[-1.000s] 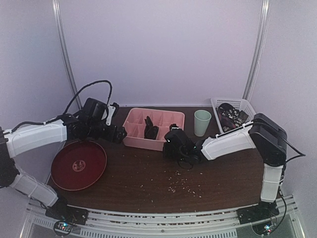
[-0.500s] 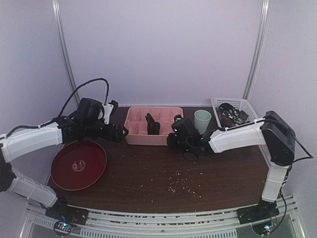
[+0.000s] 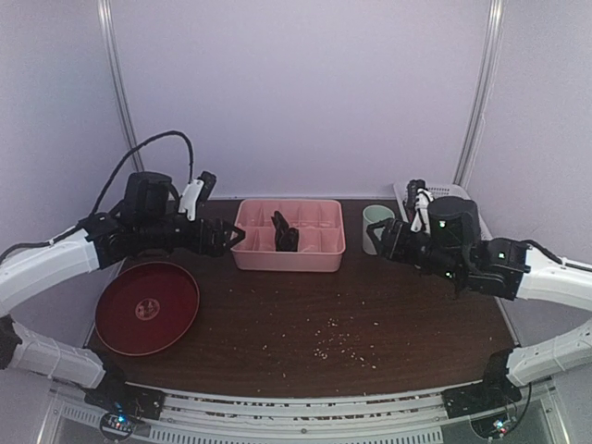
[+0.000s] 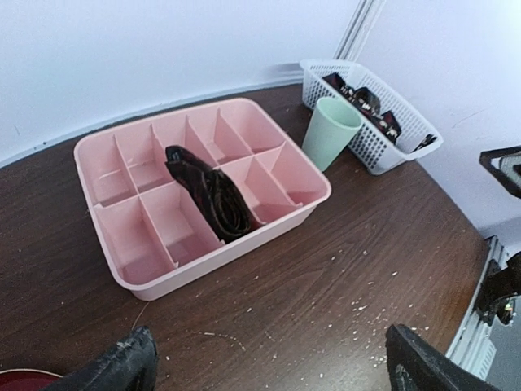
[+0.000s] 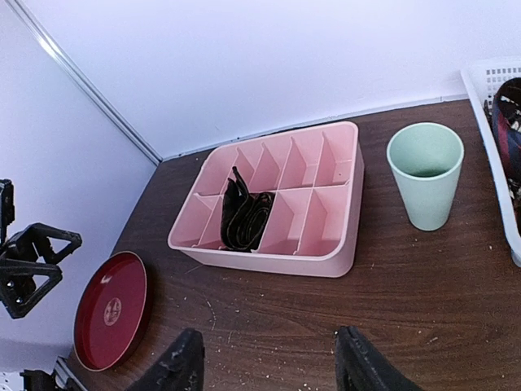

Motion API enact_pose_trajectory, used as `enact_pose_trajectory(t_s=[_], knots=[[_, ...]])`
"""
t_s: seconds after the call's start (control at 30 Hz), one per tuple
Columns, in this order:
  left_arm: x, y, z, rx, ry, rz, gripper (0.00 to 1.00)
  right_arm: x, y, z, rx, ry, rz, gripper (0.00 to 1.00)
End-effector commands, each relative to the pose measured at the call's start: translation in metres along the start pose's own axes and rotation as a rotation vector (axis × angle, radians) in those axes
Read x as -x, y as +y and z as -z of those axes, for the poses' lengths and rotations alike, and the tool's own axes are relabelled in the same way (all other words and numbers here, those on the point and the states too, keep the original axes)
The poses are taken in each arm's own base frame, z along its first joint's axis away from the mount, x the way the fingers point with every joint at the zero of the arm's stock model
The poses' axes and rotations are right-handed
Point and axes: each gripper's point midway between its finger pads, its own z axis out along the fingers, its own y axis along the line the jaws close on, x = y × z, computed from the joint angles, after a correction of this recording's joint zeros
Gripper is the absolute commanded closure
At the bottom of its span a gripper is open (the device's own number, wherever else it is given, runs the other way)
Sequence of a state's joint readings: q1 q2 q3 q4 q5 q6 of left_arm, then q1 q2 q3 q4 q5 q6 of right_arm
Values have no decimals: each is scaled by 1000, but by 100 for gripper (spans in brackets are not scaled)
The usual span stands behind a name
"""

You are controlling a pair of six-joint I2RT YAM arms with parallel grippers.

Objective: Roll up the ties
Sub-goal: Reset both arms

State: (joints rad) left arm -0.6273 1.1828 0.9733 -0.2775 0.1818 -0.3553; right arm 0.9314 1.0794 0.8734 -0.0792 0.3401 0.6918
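Moved: your right jaws have drawn back from the pink plastic divider tray [image 3: 319, 259] toward the right, and they now sit just beside the pale green plastic cup [image 3: 375, 228]. Your left jaws have barely shifted.
Left jaws: spread wide and gripping nothing, they hover just off the tray's left end.
Right jaws: apart with nothing between them, above the dark brown wood-grain tabletop [image 3: 277, 324].
Rolled tie: the dark, loosely coiled fabric tie [image 4: 213, 198] lies in the tray near its middle. One end stands up past a divider, and neither pair of jaws touches it.
Other ties: dark patterned ties [image 4: 368, 104] are piled in the white slotted plastic basket [image 4: 378, 151] at the far right, just beside the cup.
Plate: a round red plate [image 3: 148, 307] sits at the left, apart from the tray.
Crumbs: pale specks [image 3: 335, 340] are scattered on the tabletop in front of the tray.
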Motion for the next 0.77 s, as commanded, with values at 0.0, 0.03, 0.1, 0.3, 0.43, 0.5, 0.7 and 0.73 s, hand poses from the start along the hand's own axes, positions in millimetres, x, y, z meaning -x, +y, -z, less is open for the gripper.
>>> enact_pose_trajectory(t_s=[0.0, 0.03, 0.1, 0.3, 0.43, 0.5, 0.7, 0.73], knots=[[46, -26, 29, -119, -182, 5, 2, -12, -29, 20, -89, 53, 29, 27], [45, -27, 30, -124, -188, 10, 2, -12, -32, 25, -93, 53, 26, 14], [42, -25, 31, -116, -200, 19, 2, -11, -35, 31, -92, 49, 22, 0], [24, -16, 33, -99, -224, 54, 2, -2, -44, 47, -100, 12, 5, 0], [11, -12, 34, -95, -236, 76, 2, 6, -45, 53, -98, -23, -18, 0], [8, -9, 34, -84, -237, 79, 2, 7, -46, 54, -100, -29, -28, 0], [10, -7, 36, -71, -246, 72, 2, 4, -46, 52, -93, -26, -53, 0], [10, -7, 36, -66, -246, 71, 2, 4, -46, 52, -94, -26, -57, 0]])
